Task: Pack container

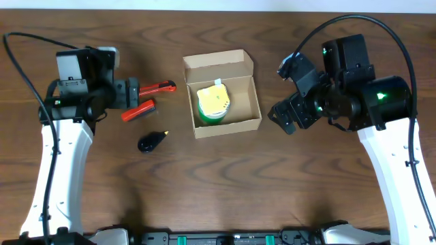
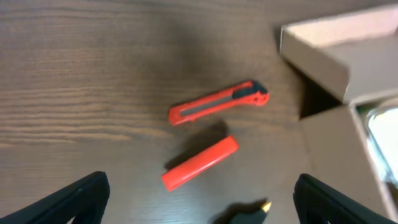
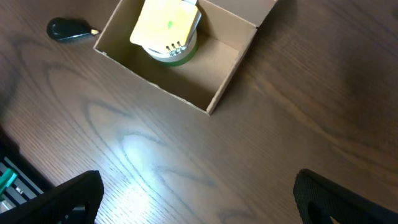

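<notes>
The brown cardboard container (image 1: 249,103) stands open at the table's middle, its flap lid (image 1: 218,65) folded back. A yellow square item lies on a green-and-white roll (image 1: 212,104) inside it, also seen in the right wrist view (image 3: 166,30). A red utility knife (image 1: 158,87), a red tube (image 1: 139,109) and a black pen-like item (image 1: 152,141) lie left of the box. My left gripper (image 2: 199,202) is open and empty above the red tube (image 2: 200,162) and knife (image 2: 217,102). My right gripper (image 3: 198,199) is open and empty over bare table right of the container (image 3: 225,87).
The black item shows at the top left of the right wrist view (image 3: 67,28) and at the bottom of the left wrist view (image 2: 249,214). The table's front edge carries a rail with green clips (image 1: 225,238).
</notes>
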You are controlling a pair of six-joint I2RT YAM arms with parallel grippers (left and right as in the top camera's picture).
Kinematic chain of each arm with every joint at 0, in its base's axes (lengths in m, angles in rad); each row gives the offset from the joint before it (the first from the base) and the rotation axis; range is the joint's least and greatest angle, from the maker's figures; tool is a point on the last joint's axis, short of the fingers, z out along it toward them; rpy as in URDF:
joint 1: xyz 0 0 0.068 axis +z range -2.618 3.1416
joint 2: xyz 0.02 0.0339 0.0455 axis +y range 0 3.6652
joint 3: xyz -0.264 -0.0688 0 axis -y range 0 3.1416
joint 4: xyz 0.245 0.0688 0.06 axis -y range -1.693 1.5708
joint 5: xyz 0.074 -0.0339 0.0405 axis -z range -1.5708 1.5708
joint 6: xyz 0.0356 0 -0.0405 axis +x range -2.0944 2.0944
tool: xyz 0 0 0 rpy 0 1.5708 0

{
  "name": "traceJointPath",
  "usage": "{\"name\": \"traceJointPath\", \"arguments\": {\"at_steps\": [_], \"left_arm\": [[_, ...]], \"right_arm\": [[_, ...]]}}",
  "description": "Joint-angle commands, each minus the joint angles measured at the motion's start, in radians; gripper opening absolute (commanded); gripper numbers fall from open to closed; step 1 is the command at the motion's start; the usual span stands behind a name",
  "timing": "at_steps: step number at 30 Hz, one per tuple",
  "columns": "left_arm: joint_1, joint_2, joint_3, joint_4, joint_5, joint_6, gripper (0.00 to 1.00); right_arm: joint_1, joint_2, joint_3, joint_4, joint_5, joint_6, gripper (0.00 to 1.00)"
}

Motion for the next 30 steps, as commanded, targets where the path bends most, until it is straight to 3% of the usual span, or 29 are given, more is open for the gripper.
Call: {"name": "traceJointPath", "arguments": {"at_steps": [1,8,29,30], "left_arm": [[-0.006,0.026,0.022,-0.028,-0.03,0.169,0.95],[-0.08,0.142,0.022,-0.036,-0.173,0.241,0.95],[-0.116,0.465,0.022,0.099,-0.199,0.308,1.0],[-0.116,0.473,0.022,0.103,-0.198,0.308,0.95]], "right_arm": [[-0.006,-0.016,-0.005,-0.002,0.006,-0.015,0.99],[-0.006,-0.016,-0.005,-0.002,0.006,-0.015,0.99],[-0.006,-0.016,-0.005,-0.002,0.006,-0.015,0.99],[-0.006,-0.016,-0.005,-0.002,0.006,-0.015,0.99]]}}
